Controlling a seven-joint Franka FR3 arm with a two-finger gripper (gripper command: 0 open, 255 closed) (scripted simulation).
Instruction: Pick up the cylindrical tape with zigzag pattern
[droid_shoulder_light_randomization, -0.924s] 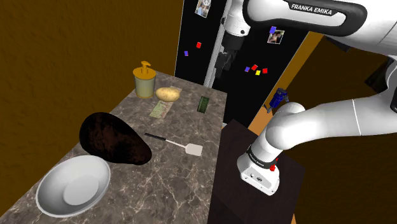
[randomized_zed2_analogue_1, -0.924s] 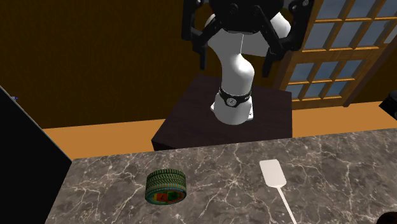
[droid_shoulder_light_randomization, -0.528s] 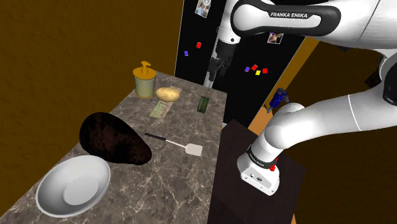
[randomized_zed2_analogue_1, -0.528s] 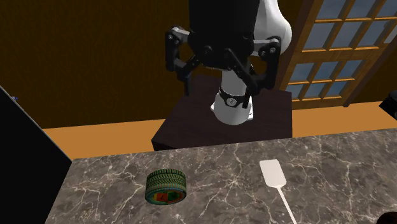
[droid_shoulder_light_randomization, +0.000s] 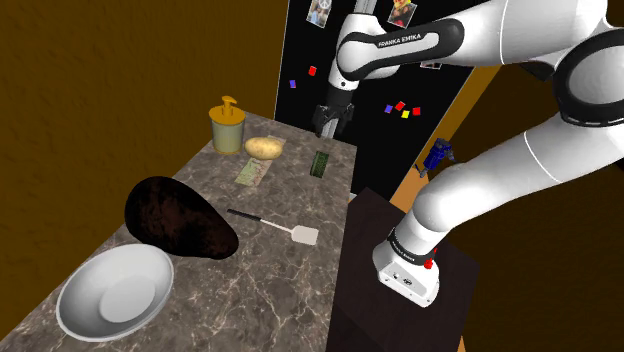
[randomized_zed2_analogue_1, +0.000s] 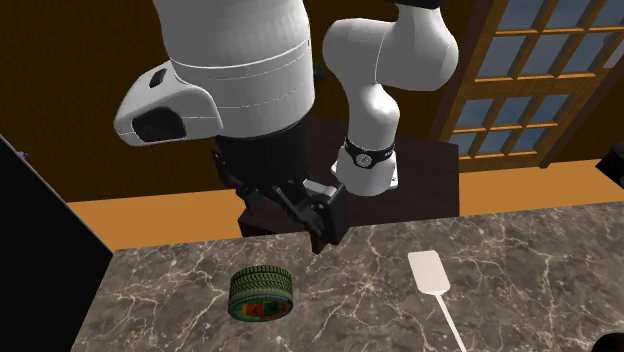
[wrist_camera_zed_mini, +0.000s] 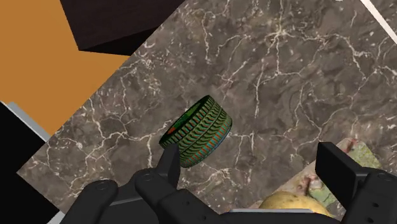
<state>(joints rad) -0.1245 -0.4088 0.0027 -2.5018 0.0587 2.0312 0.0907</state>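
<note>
Tape (randomized_zed2_analogue_1: 261, 293), a green roll with a zigzag tread, sits on the marble counter (randomized_zed2_analogue_1: 360, 295) near its edge, closest to the second exterior camera. A white spatula (randomized_zed2_analogue_1: 430, 272) lies at its 3 o'clock. The black gripper (randomized_zed2_analogue_1: 325, 228) hangs above the counter at the tape's 1 o'clock, fingers spread apart and touching nothing. Beyond it is the dark stand (randomized_zed2_analogue_1: 430, 180), then a glazed wooden door (randomized_zed2_analogue_1: 530, 60).
</note>
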